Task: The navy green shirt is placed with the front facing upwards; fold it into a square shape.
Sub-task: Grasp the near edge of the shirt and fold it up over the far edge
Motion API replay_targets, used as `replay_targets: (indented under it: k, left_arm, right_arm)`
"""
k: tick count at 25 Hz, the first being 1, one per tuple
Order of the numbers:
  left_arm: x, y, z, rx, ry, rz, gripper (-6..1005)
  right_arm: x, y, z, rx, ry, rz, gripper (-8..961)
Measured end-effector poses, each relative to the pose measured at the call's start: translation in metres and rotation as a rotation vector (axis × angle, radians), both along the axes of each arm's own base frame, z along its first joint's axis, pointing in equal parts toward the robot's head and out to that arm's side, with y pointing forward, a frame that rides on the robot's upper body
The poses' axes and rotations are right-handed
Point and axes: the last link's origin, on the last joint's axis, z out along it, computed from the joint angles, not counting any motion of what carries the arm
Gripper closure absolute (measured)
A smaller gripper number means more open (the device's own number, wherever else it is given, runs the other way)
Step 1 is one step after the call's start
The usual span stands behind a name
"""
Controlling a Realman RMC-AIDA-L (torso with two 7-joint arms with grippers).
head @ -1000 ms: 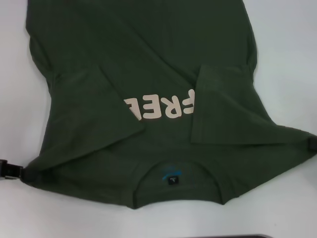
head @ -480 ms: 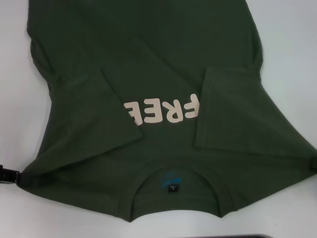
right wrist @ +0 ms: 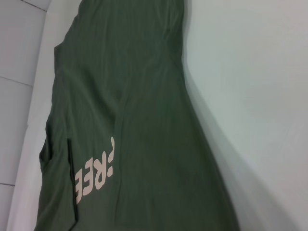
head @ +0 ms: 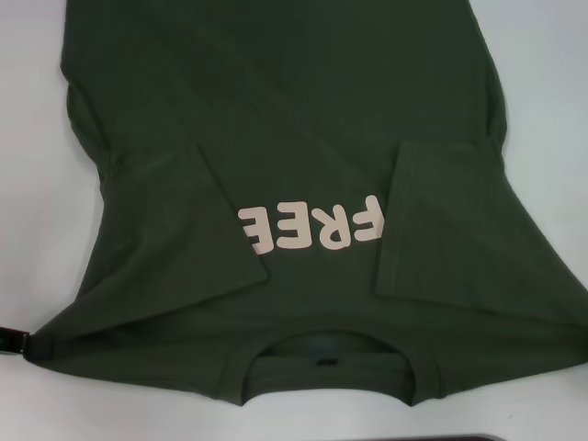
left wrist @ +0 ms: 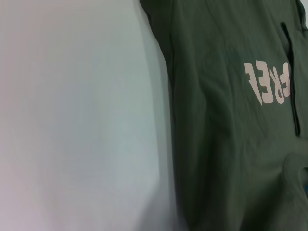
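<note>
The navy green shirt (head: 294, 101) lies front up on the white table, its collar (head: 326, 363) nearest me. The cream "FREE" lettering (head: 310, 228) reads upside down between the two sleeves, which are folded in over the chest. The left sleeve (head: 165, 220) and the right sleeve (head: 450, 230) lie flat. At the left edge of the head view, my left gripper (head: 11, 340) is shut on the shirt's shoulder corner, which is pulled to a point. My right gripper is out of view past the right edge, where the other shoulder runs off. Both wrist views show the shirt (left wrist: 231, 144) (right wrist: 144, 96) and its lettering.
White table top (head: 551, 92) surrounds the shirt on both sides. A dark strip (head: 441, 437) runs along the near edge of the head view. In the right wrist view the table's edge and a tiled floor (right wrist: 19, 96) lie beyond the shirt.
Both shoulder corners have been drawn outward. The right gripper left the view and the left one slid further left. The right sleeve shifted right, uncovering more of the lettering. The collar moved nearer me.
</note>
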Motion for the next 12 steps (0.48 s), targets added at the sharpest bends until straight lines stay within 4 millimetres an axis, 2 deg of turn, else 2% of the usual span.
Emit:
replay_targets:
  k: [5, 12]
  left_arm:
    - [0.0, -0.001, 0.001, -0.01, -0.001, -0.003, 959]
    - [0.012, 0.002, -0.003, -0.031, -0.047, -0.064, 958]
  right_arm:
    - [-0.001, -0.002, 0.0, 0.004, 0.004, 0.01, 909]
    - [-0.013, 0.013, -0.004, -0.01, 0.031, 0.086, 909]
